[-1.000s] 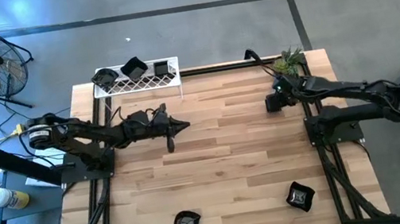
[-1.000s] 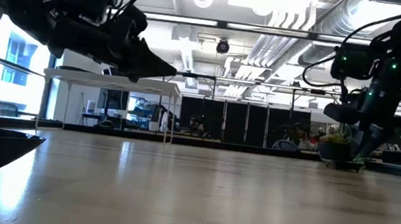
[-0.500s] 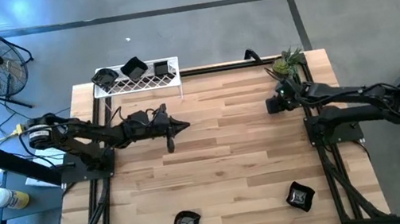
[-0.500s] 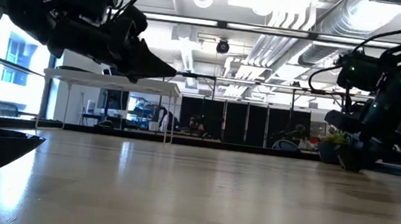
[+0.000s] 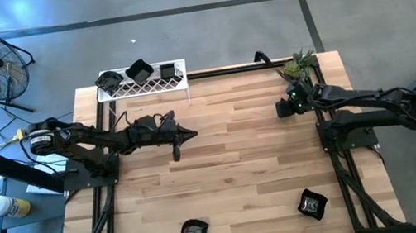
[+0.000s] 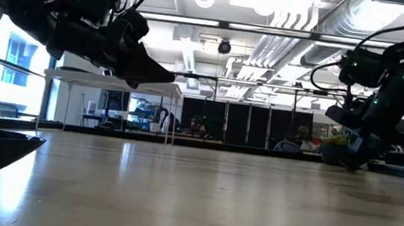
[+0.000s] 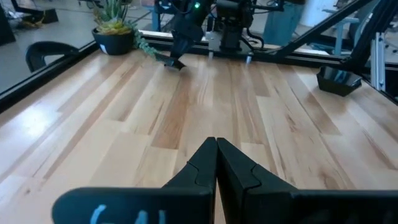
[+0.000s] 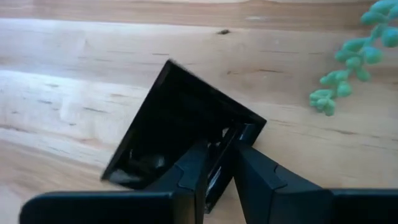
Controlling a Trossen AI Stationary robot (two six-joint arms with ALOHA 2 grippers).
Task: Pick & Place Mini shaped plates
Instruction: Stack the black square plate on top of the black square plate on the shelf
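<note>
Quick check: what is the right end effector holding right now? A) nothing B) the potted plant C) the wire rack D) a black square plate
D: the right end effector is closed on the rim of a tilted black square plate over the table.

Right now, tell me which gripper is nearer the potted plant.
Right. The right gripper sits just in front of the potted plant, gripping a black plate; the left gripper hovers far across the table.
</note>
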